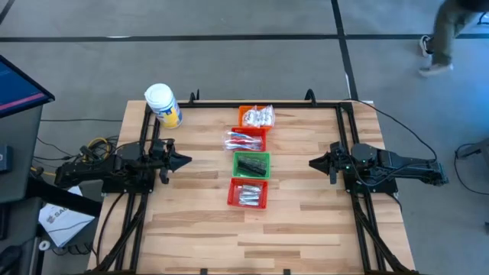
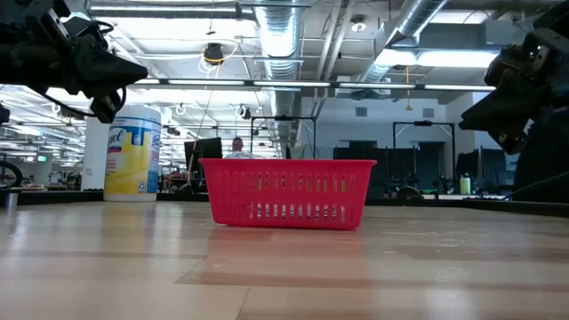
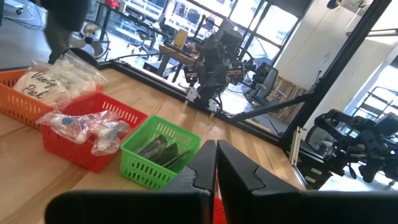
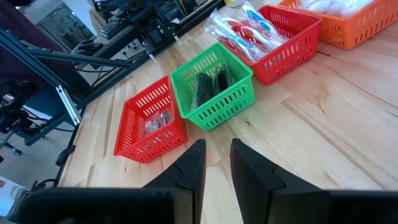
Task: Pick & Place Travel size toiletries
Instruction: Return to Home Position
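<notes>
Across the wooden tabletop point(image 1: 306, 221) the two dark arms are hanging back at opposite sides, well apart from the goods. The left arm point(image 1: 107, 169) is pointing its left gripper point(image 1: 183, 161) inward with the jaws pressed together and empty. The right arm point(image 1: 390, 166) is mirroring it, its right gripper point(image 1: 313, 162) showing jaws a narrow gap apart, also empty. At the far left corner the big white jar point(image 1: 163, 105) with the yellow label is standing upright. Down the middle, four mesh baskets are lining up in one close column. Farthest off, the orange basket point(image 1: 243, 114) is carrying clear sachets point(image 1: 260, 117). Next, a red basket point(image 1: 263, 142) is holding wrapped toothbrushes point(image 1: 241, 140), then the green basket point(image 1: 251, 156) is cradling dark flat strips point(image 1: 250, 166). Nearest, a second red basket point(image 1: 234, 193) is keeping small silvery tubes point(image 1: 250, 196). So the travel size toiletries point(image 4: 245, 22) are all sitting inside baskets.
</notes>
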Robot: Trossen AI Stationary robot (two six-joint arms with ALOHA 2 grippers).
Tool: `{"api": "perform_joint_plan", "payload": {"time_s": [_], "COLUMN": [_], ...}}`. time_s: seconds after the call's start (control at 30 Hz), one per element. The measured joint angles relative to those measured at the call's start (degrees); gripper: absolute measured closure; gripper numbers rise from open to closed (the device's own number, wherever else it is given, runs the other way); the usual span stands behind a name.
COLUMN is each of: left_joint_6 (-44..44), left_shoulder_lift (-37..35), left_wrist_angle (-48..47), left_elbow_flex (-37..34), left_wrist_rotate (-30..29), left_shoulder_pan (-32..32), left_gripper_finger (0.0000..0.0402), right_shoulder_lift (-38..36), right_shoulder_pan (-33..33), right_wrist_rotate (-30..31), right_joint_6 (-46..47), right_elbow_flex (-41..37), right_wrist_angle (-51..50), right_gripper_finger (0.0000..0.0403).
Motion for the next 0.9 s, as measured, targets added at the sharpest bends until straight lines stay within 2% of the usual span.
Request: {"api": "perform_joint_plan", "payload": {"time_s": [0.9], "left_joint_6": [0.0], "left_shoulder_lift": [0.0], "left_wrist_angle": [0.9], "left_elbow_flex": [0.0], "left_wrist_rotate": [0.0], "left_shoulder_pan": [0.0], "left_gripper_finger": [0.0395], "right_shoulder_lift": [0.0], "right_shoulder_pan": [0.0], "right_wrist_rotate": [0.0], "right_joint_6": [0.0], "right_elbow_flex": [0.0], "right_wrist_angle": [0.0], "right_gripper_finger": [0.0336]}}
